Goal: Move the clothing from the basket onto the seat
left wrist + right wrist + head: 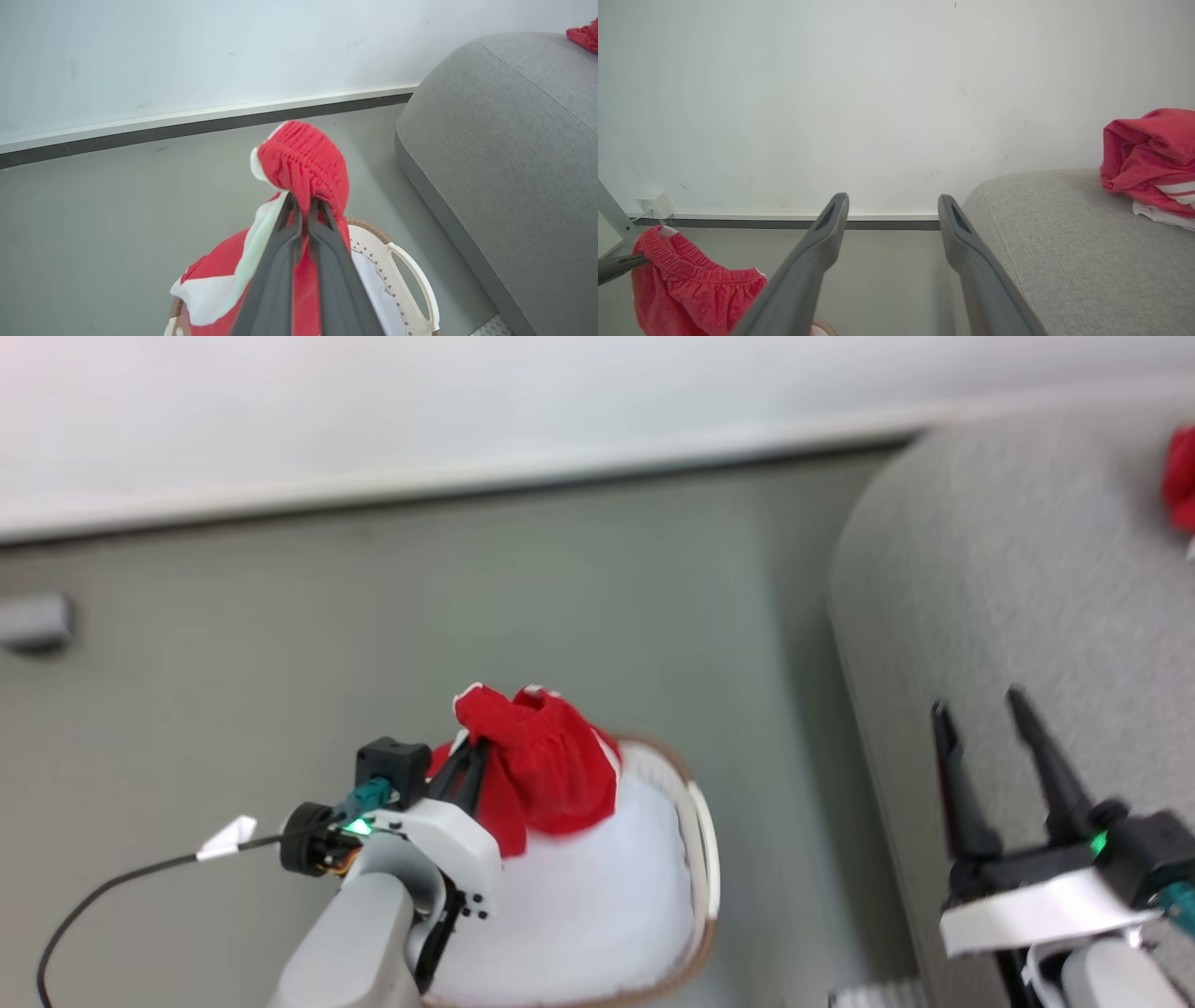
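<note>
My left gripper is shut on a red garment with white trim, holding it bunched above the cream basket. That garment hangs at the lower left of the right wrist view. My right gripper stands open and empty over the grey seat. Another red and white garment lies on the seat.
Grey floor runs between the basket and a white wall with a pale skirting board. A small grey block sits at the floor's left edge. A white box is on the wall near the skirting.
</note>
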Robot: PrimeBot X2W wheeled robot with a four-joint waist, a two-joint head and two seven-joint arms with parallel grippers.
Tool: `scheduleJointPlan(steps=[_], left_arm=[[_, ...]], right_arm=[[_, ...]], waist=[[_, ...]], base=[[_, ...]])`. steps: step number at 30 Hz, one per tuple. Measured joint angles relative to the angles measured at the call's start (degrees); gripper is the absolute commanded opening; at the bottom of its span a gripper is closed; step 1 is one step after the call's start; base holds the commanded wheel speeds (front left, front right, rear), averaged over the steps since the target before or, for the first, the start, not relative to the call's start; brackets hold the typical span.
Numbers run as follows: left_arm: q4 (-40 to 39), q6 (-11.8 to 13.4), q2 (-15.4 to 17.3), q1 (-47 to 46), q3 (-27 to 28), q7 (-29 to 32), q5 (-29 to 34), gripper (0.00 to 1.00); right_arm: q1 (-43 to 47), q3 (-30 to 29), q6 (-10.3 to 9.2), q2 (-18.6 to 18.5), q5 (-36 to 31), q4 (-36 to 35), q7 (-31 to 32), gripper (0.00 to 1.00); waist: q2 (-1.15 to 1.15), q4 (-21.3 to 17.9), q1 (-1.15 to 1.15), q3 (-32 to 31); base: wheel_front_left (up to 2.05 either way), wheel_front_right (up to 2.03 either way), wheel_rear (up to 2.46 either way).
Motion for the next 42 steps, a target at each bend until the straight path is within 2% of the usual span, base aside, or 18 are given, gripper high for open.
scheduleJointPlan(steps=[10, 17, 25, 31, 36, 42], left_arm=[[-18.5, 0.6, 0.7, 6.8, 0.2, 6.9, -3.1, 0.00], [-33.0, 1.6, 2.2, 10.4, 0.6, 13.9, -4.6, 0.00], [-42.6, 3.0, 3.8, 13.8, 0.0, 18.9, -4.9, 0.00], [-46.4, 3.5, 3.8, 14.8, -1.0, 20.4, -5.0, 0.00], [-48.3, 3.6, 3.7, 14.9, -2.1, 21.0, -5.0, 0.00], [-49.6, 3.4, 3.2, 14.7, -3.8, 21.9, -5.0, 0.00]], right_arm=[[5.9, 3.6, 0.00, 0.3, 0.6, 2.8, 0.0, 1.00], [7.1, 6.3, 0.00, -0.5, 1.4, 3.0, 0.0, 1.00], [6.6, 11.2, 0.00, -3.8, 0.8, 1.5, 0.0, 1.00], [2.1, 20.2, 0.00, -6.0, 1.3, 0.4, 0.0, 1.00], [-3.2, 28.9, 0.00, -5.8, 2.6, 2.4, 0.0, 1.00], [-10.2, 36.0, 0.00, -2.8, 2.1, 8.9, 0.0, 1.00]], waist=[[0.00, 1.4, -0.01, -14.5], [0.00, 1.5, -0.01, -20.5], [0.00, 1.3, 0.01, -22.1], [0.00, 1.9, 0.01, -22.4], [0.00, 2.1, 0.02, -22.2], [0.00, 2.4, 0.02, -21.7]], base=[[0.00, 0.00, 0.00], [0.00, 0.00, 0.00], [0.00, 0.00, 0.00], [0.00, 0.00, 0.00], [0.00, 0.00, 0.00], [0.00, 0.00, 0.00]])
